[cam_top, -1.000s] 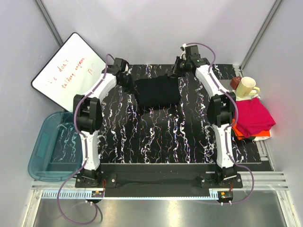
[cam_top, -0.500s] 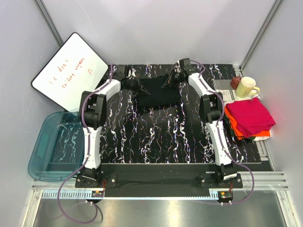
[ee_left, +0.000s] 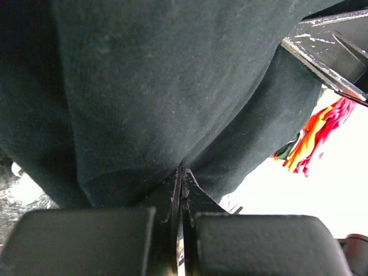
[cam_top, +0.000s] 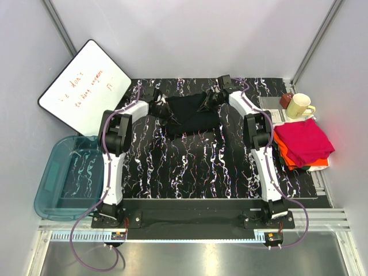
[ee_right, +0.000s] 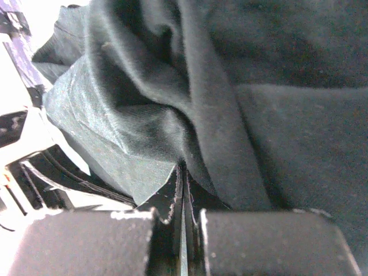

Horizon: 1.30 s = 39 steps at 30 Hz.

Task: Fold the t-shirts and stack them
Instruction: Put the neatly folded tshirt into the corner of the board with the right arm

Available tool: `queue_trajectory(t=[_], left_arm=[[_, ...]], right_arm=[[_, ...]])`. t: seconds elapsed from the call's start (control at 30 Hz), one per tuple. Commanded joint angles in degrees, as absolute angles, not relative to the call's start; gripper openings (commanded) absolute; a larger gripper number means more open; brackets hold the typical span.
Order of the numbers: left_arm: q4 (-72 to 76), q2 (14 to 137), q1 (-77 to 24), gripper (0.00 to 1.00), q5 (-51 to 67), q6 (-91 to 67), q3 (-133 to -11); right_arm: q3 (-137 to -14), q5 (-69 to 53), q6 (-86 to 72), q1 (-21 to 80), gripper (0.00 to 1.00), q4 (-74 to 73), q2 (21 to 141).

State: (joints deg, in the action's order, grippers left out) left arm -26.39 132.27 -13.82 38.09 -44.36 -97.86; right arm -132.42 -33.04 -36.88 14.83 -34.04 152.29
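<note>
The black t-shirt [cam_top: 192, 118] lies folded at the far middle of the marbled table [cam_top: 190, 167]. My left gripper [cam_top: 163, 108] is shut on its left half, and the cloth [ee_left: 144, 98] fills the left wrist view above the pinched fingertips [ee_left: 181, 175]. My right gripper [cam_top: 208, 101] is shut near its middle, with folds of black cloth [ee_right: 230, 103] rising from the closed jaws [ee_right: 183, 172]. A folded magenta-pink t-shirt [cam_top: 303, 141] rests on an orange piece [cam_top: 291, 161] at the table's right side, and both show far off in the left wrist view [ee_left: 322, 135].
A cream mug [cam_top: 299, 106] stands behind the pink stack, beside a small dark red object [cam_top: 286, 100]. A whiteboard [cam_top: 83, 86] leans at the far left. A blue plastic bin [cam_top: 60, 178] sits off the table's left edge.
Both grippers moved inward from the shirt's far corners and now have their tips on the cloth. The left gripper stayed shut. The black shirt stayed a roughly flat rectangle.
</note>
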Motion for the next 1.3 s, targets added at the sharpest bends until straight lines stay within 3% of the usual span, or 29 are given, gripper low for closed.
queue_trajectory(t=[0.0,0.03,0.13,0.23,0.27,0.3,0.4,0.43,0.47,0.5,0.57,0.6,0.73,1.2,1.27], left_arm=[[-29.8,128.33,-13.89,0.0,37.18,-39.39,-99.05],[-29.62,127.02,-13.89,0.0,37.09,-38.77,-99.05],[-29.62,121.57,-13.89,0.0,35.87,-35.96,-98.44],[-30.85,116.55,-13.89,0.04,32.71,-33.23,-96.51],[-31.37,114.89,-13.89,0.05,31.91,-32.53,-95.55],[-32.68,114.26,-13.8,0.07,31.21,-31.13,-95.02],[-34.27,112.24,-13.62,0.23,29.62,-29.45,-92.47],[-34.45,111.89,-13.54,0.3,29.36,-29.18,-91.68],[-34.54,110.84,-13.54,0.46,29.18,-28.92,-90.19],[-34.89,110.31,-13.54,0.55,28.83,-28.31,-89.57],[-35.42,108.99,-13.45,0.72,27.6,-27.69,-88.08],[-35.94,108.55,-13.45,0.75,27.16,-27.25,-87.63],[-36.74,106.7,-12.92,0.82,26.19,-26.46,-86.66],[-39.81,106.08,-11.78,0.83,25.23,-25.4,-86.83],[-39.9,106.17,-11.69,0.83,25.22,-25.49,-87.19]], right_arm=[[-130.26,-27.44,-31.47,14.68,0.0,-36.21,143.29],[-129.91,-26.73,-29.72,14.68,0.14,-36.21,141.52],[-126.75,-24.26,-26.73,14.5,0.29,-36.3,134.23],[-121.13,-22.94,-26.72,13.1,0.74,-36.21,129.03],[-117.72,-23.03,-27.24,12.57,1.0,-36.21,128.15],[-115.77,-23.38,-28.12,12.05,1.0,-36.21,126.84],[-108.12,-24.26,-29.18,10.11,1.0,-34.54,125.16],[-106.54,-24.08,-29.35,9.76,1.0,-33.93,124.98],[-104.35,-23.82,-29.44,9.58,1.0,-33.14,124.81],[-103.8,-23.64,-29.01,9.49,1.0,-33.05,125.33],[-103.54,-23.47,-28.65,9.49,1.0,-33.05,126.47],[-103.71,-23.47,-28.48,9.49,1.0,-33.05,127.87],[-105.73,-23.47,-28.13,9.58,1.0,-32.96,131.74],[-118.2,-28.3,-30.06,11.95,1.0,-35.06,143.51],[-122.06,-27.86,-29.18,14.74,0.94,-38.04,146.14]])
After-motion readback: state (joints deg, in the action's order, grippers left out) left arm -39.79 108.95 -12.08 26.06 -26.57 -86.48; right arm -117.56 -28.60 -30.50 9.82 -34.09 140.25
